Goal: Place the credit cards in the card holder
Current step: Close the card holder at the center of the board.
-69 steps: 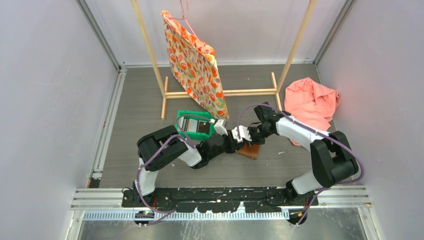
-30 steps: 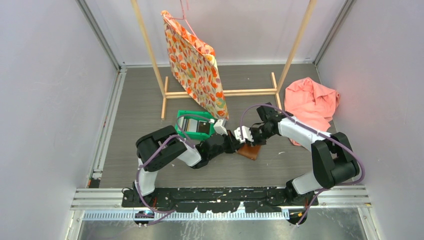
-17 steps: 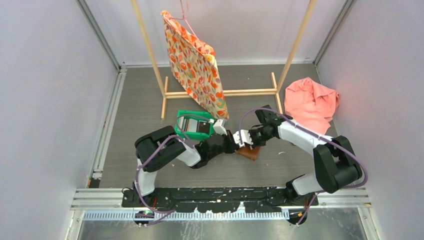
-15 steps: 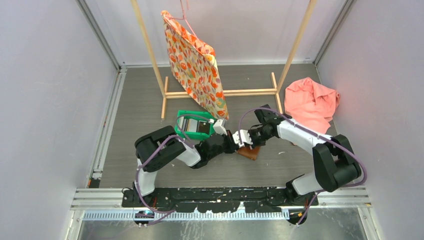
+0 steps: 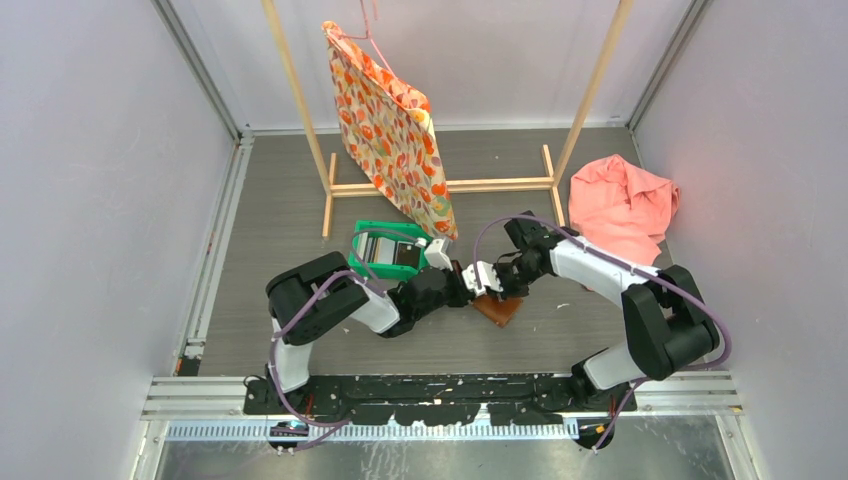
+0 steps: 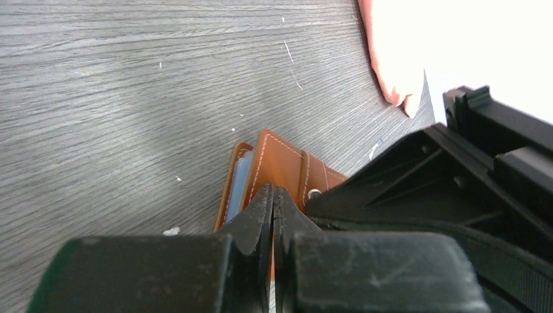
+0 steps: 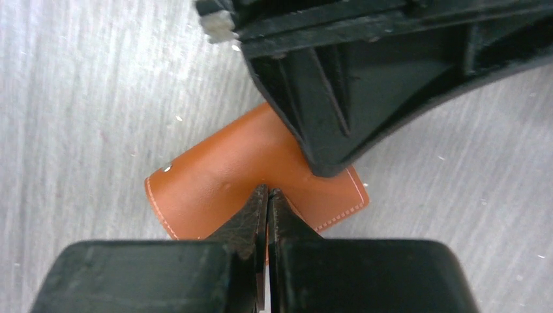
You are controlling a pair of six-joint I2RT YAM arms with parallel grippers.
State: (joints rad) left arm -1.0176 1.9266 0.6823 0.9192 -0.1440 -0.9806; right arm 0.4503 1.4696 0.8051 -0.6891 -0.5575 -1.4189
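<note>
The brown card holder [image 5: 498, 309] lies folded on the grey floor in the middle. In the left wrist view the card holder [image 6: 282, 163] shows its snap button [image 6: 314, 193] and a light blue card edge [image 6: 239, 187] inside its left side. My left gripper [image 5: 463, 284] [image 6: 272, 191] is shut, its tips at the holder's near edge. My right gripper [image 5: 489, 281] [image 7: 268, 192] is shut, its tips over the holder's outer leather [image 7: 209, 189]. The two grippers nearly touch. Other credit cards [image 5: 393, 254] lie dark and silvery in the green bin.
The green plastic bin [image 5: 372, 231] stands just left of the grippers. A wooden rack [image 5: 440, 186] with a hanging flowered bag [image 5: 390, 130] stands behind. A pink cloth [image 5: 622, 205] lies at the right, its corner also in the left wrist view [image 6: 391, 72].
The right gripper has crept a little toward the near side over the card holder. The holder has shifted slightly toward the near side. The left arm has hardly moved.
</note>
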